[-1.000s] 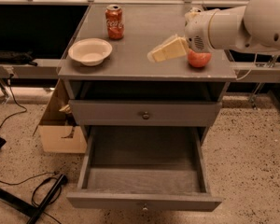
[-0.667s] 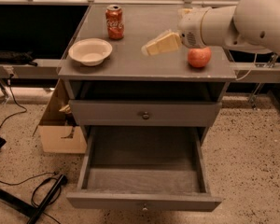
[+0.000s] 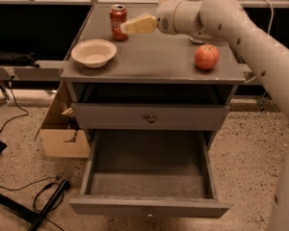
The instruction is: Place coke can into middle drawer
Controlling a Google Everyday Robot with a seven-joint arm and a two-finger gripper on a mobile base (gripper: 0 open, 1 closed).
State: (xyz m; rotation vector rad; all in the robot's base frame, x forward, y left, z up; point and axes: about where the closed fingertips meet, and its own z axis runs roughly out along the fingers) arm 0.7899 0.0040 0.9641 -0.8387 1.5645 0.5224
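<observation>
The coke can point(image 3: 117, 18) stands upright at the back left of the grey cabinet top point(image 3: 154, 61). My gripper point(image 3: 127, 27) reaches in from the right on a white arm, and its cream fingertips point(image 3: 137, 25) are right beside the can, on its right side. The middle drawer point(image 3: 148, 177) is pulled wide open below, empty inside, with a small round knob on its front. The like drawer above it point(image 3: 150, 116) is shut.
A white bowl point(image 3: 93, 52) sits at the front left of the top. A red apple point(image 3: 206, 57) sits at the right. A cardboard box point(image 3: 63, 129) stands left of the cabinet. Black cables point(image 3: 43, 201) lie on the speckled floor at the lower left.
My gripper has swept left across the cabinet top, from beside the apple to beside the coke can. The can, bowl, apple and drawers have not moved.
</observation>
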